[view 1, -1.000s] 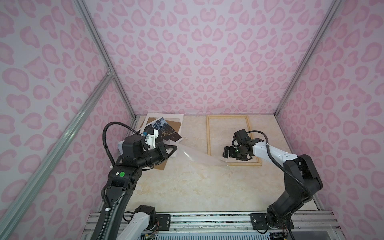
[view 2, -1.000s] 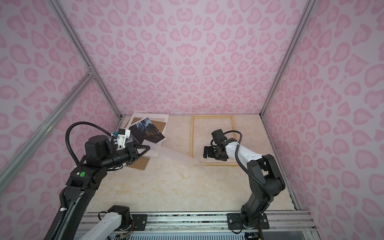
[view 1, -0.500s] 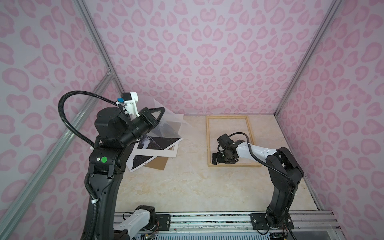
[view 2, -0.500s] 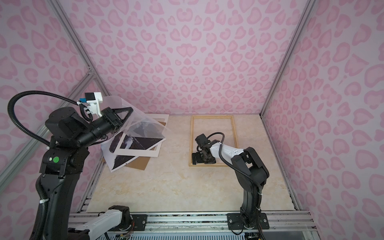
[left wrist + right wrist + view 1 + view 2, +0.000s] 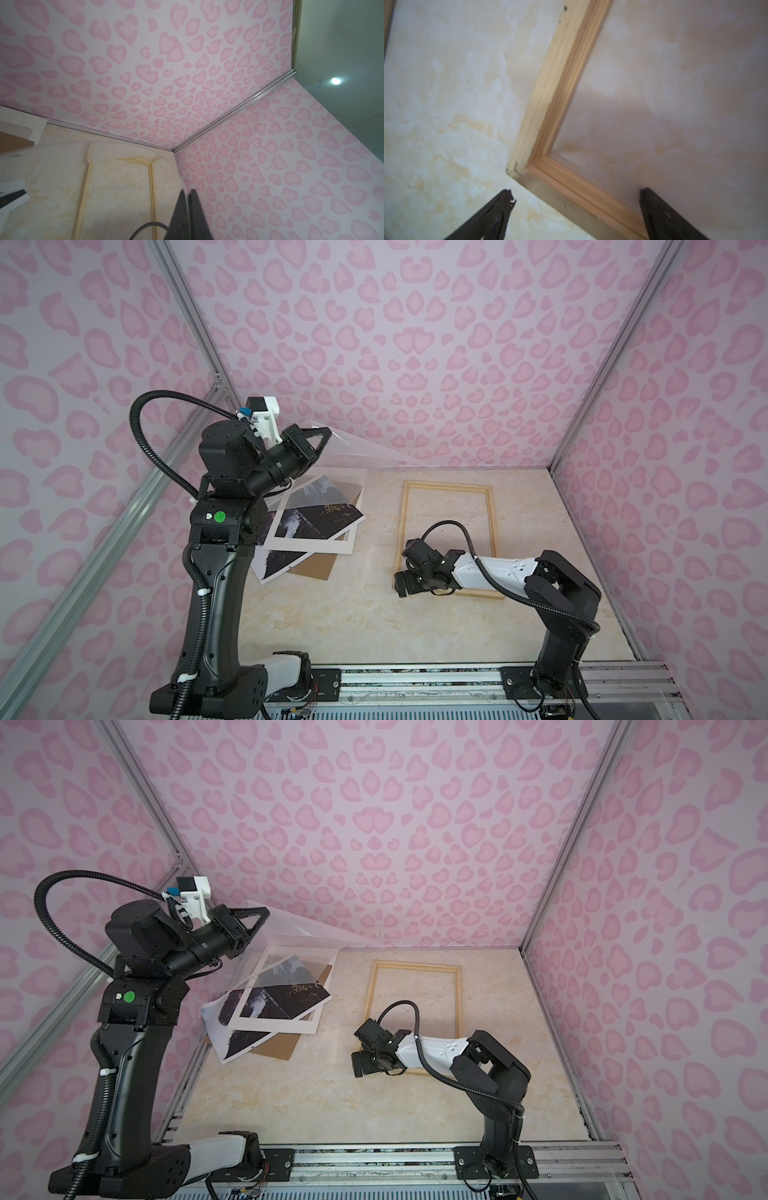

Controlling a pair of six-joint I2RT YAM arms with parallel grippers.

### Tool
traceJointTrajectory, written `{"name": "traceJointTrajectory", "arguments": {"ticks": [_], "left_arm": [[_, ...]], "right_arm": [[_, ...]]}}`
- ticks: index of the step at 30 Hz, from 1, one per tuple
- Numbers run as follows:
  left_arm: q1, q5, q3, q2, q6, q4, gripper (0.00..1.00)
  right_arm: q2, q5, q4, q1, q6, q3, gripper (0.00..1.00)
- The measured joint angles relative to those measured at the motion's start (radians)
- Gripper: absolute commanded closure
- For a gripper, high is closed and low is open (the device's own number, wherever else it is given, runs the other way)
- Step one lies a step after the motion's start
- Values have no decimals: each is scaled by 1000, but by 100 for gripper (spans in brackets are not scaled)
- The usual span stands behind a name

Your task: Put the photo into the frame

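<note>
On the counter [image 5: 374, 626] the frame [image 5: 402, 522] lies flat, its long axis running away from the robot. The photo [image 5: 278, 566] lies skewed at left under a white mat [image 5: 316, 545], below the left hand [image 5: 326, 432], which is clamped on seemingly a clear sheet [image 5: 365, 452]. The right hand [image 5: 401, 587], fingers apart, sits at the frame's near-left corner.

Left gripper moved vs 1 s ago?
Yes. The left gripper, jaws shut on the clear sheet, was low, left of the frame; now it is raised in front of the back wall, above the photo.
</note>
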Motion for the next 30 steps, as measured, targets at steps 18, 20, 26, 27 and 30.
{"name": "traceJointTrajectory", "arguments": {"ticks": [18, 20, 26, 27, 30], "left_arm": [[-131, 243, 303, 499, -220, 280, 92], [-158, 260, 353, 542, -237, 293, 91], [-207, 327, 307, 568, -238, 341, 93], [-207, 342, 243, 549, -232, 348, 93], [-181, 346, 5, 474, -207, 349, 93]], "right_arm": [[-294, -211, -148, -470, -12, -55, 1], [-319, -232, -163, -540, -29, -61, 1], [-375, -270, -201, -680, -81, -49, 2], [-379, -277, -203, -695, -86, -49, 2], [-381, -290, -203, -730, -93, -59, 1]]}}
